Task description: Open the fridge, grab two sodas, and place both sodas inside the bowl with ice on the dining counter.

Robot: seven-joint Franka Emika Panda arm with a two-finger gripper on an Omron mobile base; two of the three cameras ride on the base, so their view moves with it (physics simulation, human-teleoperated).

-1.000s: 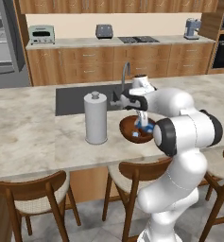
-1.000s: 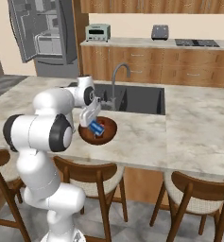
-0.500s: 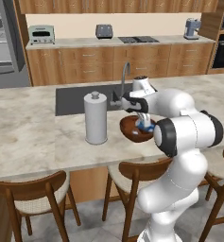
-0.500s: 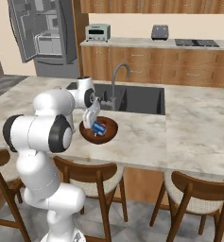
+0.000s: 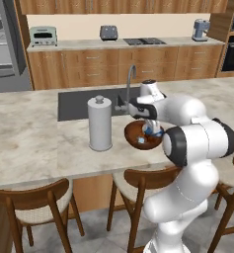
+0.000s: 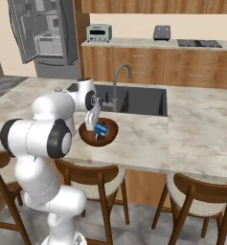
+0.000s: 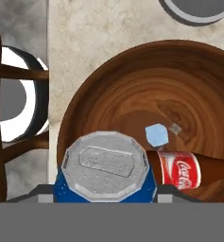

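Beige marbled stone forms the dining counter, with wooden wall cabinets behind and stools along its near edge. Over it the gripper reaches down into the bowl, its fingers closed around the blue can, which is tilted well over on its side inside the bowl; in the hand view the can's silver top faces the camera and the finger tips themselves are hidden beside it. Touching the can, the brown bottle with its red label lies on its side on the bowl's floor, and a pale ice cube sits just beyond it toward the bowl's middle. Beside the bowl, to its left in the left base view, stands the paper towel roll. Behind the bowl are the grey tap and the dark sink. Well apart from the bowl, past the counter's far left end, the fridge stands with a door swung open.
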